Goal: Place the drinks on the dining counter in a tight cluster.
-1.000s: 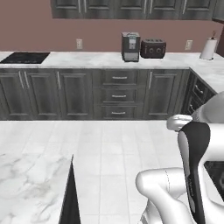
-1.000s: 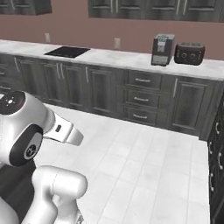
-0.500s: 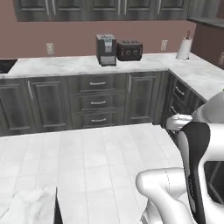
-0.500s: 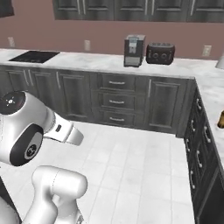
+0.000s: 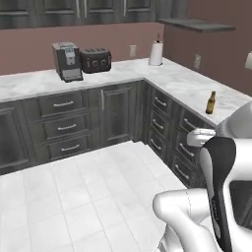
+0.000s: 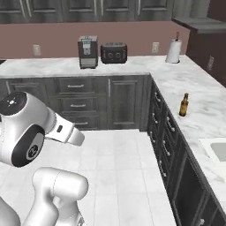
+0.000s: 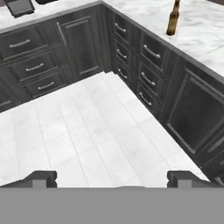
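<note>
Facing a kitchen corner of dark grey drawers under an L-shaped white marble countertop (image 5: 182, 86).
We see a slim brown glass beer bottle (image 6: 184, 105) standing upright on the right-hand run, well apart from the black coffee machine (image 6: 88, 51), black toaster (image 6: 114, 53) and white paper-towel roll (image 6: 173, 51); our hand (image 7: 113, 178) is spread wide, holding nothing, over pale floor tiles (image 7: 83, 131).

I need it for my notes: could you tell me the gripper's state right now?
Gripper: open and empty, over the floor, far from the beer bottle.
</note>
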